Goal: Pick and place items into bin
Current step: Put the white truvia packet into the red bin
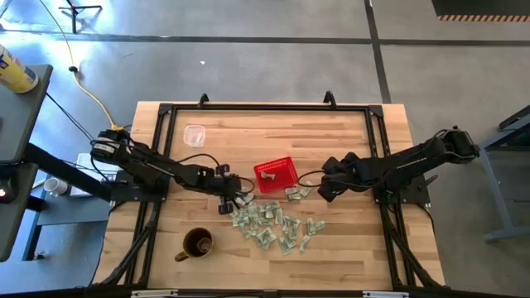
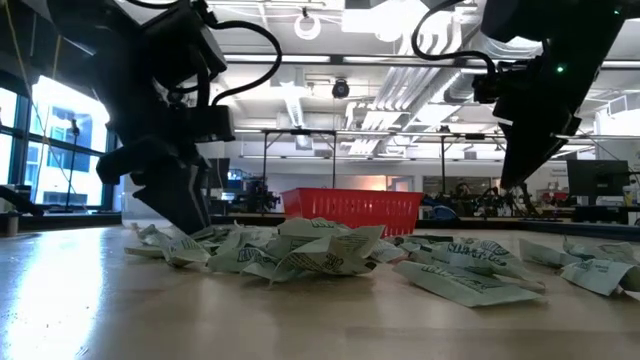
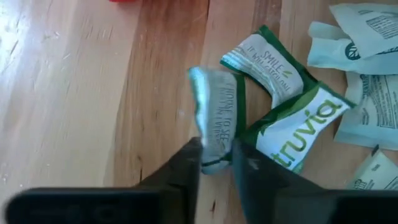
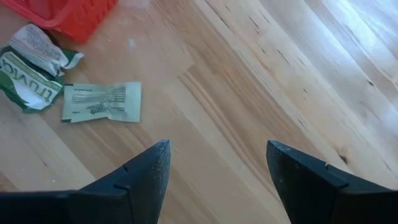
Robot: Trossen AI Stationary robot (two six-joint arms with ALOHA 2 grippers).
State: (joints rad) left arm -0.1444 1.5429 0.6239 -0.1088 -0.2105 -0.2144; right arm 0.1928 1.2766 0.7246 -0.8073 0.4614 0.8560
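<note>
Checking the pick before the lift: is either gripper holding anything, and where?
The left gripper pinches one packet by its end edge. The right gripper is open, holding nothing.

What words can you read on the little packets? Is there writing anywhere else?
"truvia": on a green-and-white packet lying beside the left tool.
"SMILE": on the packet next to it; the smaller line beneath is too blurred to read.
Packet pinched in the left tool: print too blurred.
Flat packet near the red basket: print too small.
Nothing else readable.
</note>
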